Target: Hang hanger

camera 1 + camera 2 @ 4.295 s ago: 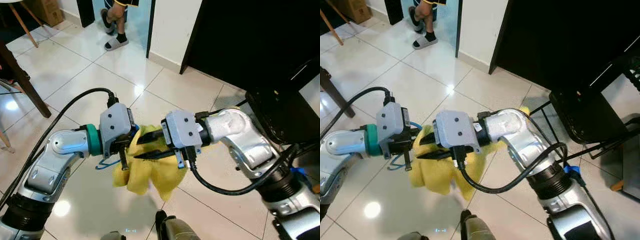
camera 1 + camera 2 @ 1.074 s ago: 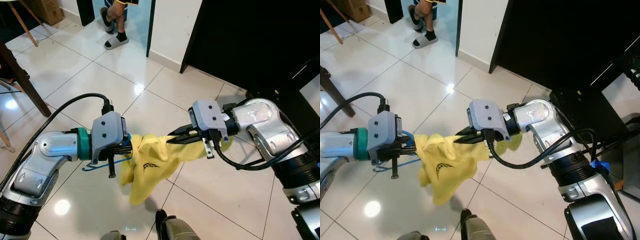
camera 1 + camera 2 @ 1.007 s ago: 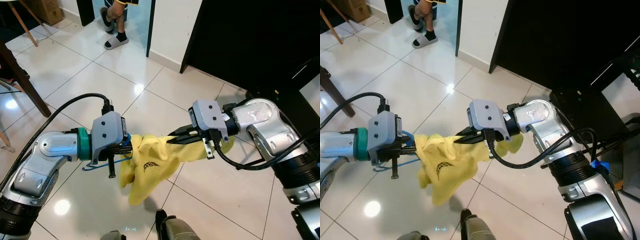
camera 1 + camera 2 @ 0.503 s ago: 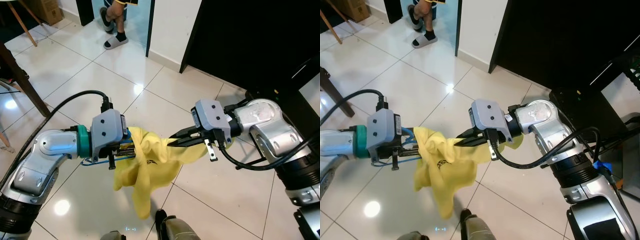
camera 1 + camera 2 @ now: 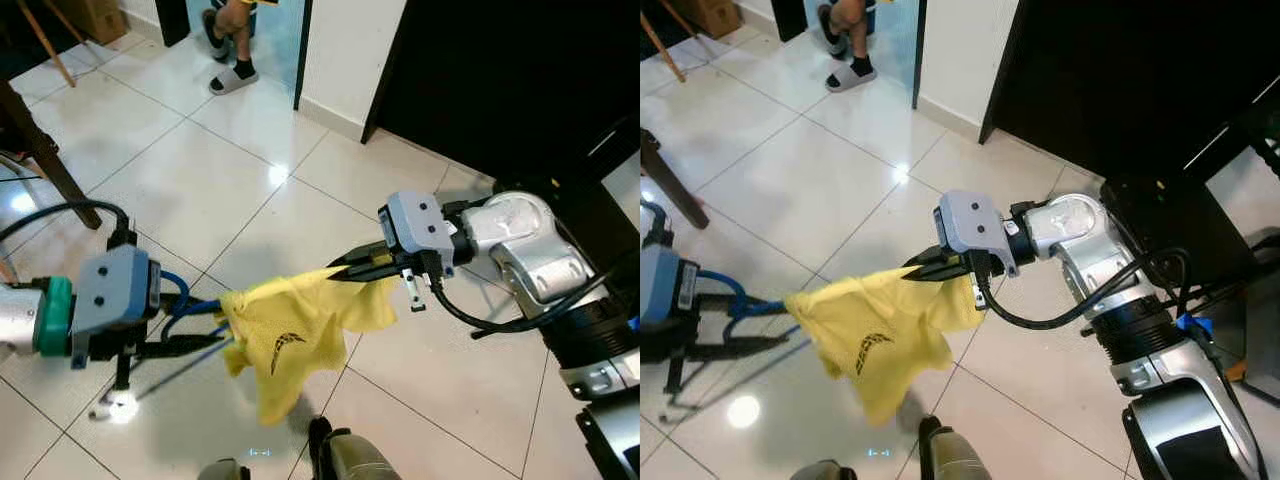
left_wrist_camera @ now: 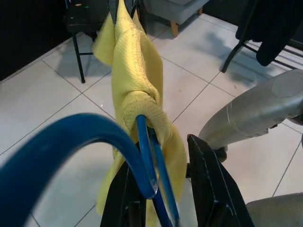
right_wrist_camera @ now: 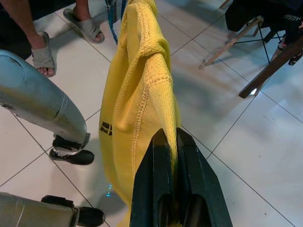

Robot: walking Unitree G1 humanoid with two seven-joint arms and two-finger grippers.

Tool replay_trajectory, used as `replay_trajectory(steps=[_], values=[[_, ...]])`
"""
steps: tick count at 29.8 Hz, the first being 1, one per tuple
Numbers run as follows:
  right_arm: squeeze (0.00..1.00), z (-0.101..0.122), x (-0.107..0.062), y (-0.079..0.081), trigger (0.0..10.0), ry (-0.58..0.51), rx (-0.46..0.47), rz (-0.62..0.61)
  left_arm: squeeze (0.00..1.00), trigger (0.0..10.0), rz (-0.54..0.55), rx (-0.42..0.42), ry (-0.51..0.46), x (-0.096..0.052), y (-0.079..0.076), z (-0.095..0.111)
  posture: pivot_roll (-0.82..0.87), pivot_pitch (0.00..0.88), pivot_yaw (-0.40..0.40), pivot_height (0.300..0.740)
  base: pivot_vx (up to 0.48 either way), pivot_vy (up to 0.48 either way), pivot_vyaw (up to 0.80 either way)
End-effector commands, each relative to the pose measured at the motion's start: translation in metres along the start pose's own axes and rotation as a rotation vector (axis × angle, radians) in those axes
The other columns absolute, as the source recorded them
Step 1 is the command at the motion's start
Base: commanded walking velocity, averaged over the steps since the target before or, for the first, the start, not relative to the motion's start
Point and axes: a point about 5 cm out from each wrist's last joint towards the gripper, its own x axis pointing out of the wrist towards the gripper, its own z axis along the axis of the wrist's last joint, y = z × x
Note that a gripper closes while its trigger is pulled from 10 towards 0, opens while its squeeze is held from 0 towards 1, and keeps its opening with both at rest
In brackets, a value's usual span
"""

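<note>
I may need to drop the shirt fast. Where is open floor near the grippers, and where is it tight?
Open tile lies ahead of the left gripper, between the table leg and the white wall. Tight on the right: the black rack sits close behind the right gripper. Directly below the shirt are the robot's own feet. A person's feet stand in the doorway.

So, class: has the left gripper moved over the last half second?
Yes. In the left eye view the left gripper, holding the blue hanger, has pulled away to the robot's left, away from the right gripper, which has stayed near the same floor tile joint, stretching the yellow shirt.
</note>
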Motion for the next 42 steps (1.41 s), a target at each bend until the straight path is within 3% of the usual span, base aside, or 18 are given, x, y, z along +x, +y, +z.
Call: replay_trajectory(steps=[1,7,11,15,18,20,26,30,31,32,33,34,37,38,40,42], values=[[0.0,-0.016,-0.019,0.002,0.0,0.075,0.072,-0.045,0.0,10.0,0.068,0.026,0.025,-0.006,0.009,-0.003,0.04,0.158,-0.061,0.74,0.0,0.0,0.0],[0.0,-0.019,-0.023,0.007,0.0,0.091,0.077,-0.03,0.0,10.0,0.112,0.035,0.09,-0.006,0.015,-0.016,0.04,0.164,-0.059,0.74,0.0,0.0,0.0],[0.0,-0.017,-0.021,0.009,0.0,0.063,0.082,-0.027,0.0,10.0,0.19,0.092,0.128,0.0,0.023,-0.021,0.04,0.166,-0.057,0.74,0.0,0.0,0.0],[0.0,-0.015,-0.019,0.01,0.0,0.043,0.082,-0.015,0.0,10.0,0.181,0.069,0.122,0.005,0.022,-0.021,0.04,0.165,-0.055,0.74,0.0,0.0,0.0],[0.0,0.012,-0.01,0.002,0.0,-0.089,0.071,-0.024,0.0,10.0,0.247,0.057,-0.011,0.046,0.038,-0.018,0.02,0.158,-0.042,0.74,0.0,0.0,0.0],[0.0,0.015,-0.01,0.001,0.0,-0.103,0.069,-0.029,0.0,10.0,0.284,0.044,-0.059,0.053,0.045,-0.013,0.02,0.158,-0.038,0.74,0.0,0.0,0.0],[0.0,0.01,-0.013,0.004,0.0,-0.1,0.08,-0.084,0.0,10.0,0.401,-0.008,-0.192,0.052,0.058,0.002,0.02,0.163,-0.036,0.74,0.0,0.0,0.0],[0.0,0.008,-0.012,0.002,0.0,-0.12,0.09,-0.138,0.0,10.0,0.442,-0.028,-0.22,0.052,0.059,0.005,0.03,0.164,-0.038,0.74,0.0,0.0,0.0],[0.0,0.01,-0.01,-0.003,9.3,-0.157,0.099,-0.213,0.0,10.0,0.479,-0.046,-0.251,0.054,0.06,0.008,0.02,0.165,-0.04,0.74,0.0,0.0,0.0],[0.0,0.012,-0.009,-0.006,9.3,-0.183,0.108,-0.264,0.0,10.0,0.504,-0.058,-0.272,0.055,0.061,0.01,0.02,0.165,-0.04,0.74,0.0,0.0,0.0],[0.0,0.013,-0.008,-0.012,10.0,-0.243,0.141,-0.367,0.0,10.0,0.557,-0.09,-0.323,0.057,0.063,0.015,0.02,0.165,-0.039,0.74,0.0,0.0,0.0],[0.0,0.013,-0.008,-0.012,10.0,-0.243,0.141,-0.367,0.0,10.0,0.557,-0.09,-0.323,0.057,0.063,0.015,0.02,0.165,-0.039,0.74,0.0,0.0,0.0],[0.0,0.013,-0.01,-0.019,10.0,-0.325,0.204,-0.541,0.0,10.0,0.633,-0.129,-0.396,0.06,0.066,0.024,0.02,0.169,-0.037,0.74,0.0,0.0,0.0],[0.0,0.013,-0.01,-0.019,10.0,-0.325,0.204,-0.541,0.0,10.0,0.633,-0.129,-0.396,0.06,0.066,0.024,0.02,0.169,-0.037,0.74,0.0,0.0,0.0],[0.0,0.006,-0.009,-0.016,10.0,-0.376,0.272,-0.68,0.0,10.0,0.649,-0.148,-0.45,0.064,0.065,0.034,0.02,0.176,-0.029,0.74,0.0,0.0,0.0],[0.0,0.004,-0.008,-0.014,10.0,-0.385,0.287,-0.701,0.0,10.0,0.644,-0.148,-0.459,0.065,0.064,0.037,0.02,0.177,-0.026,0.74,0.0,0.0,0.0]])
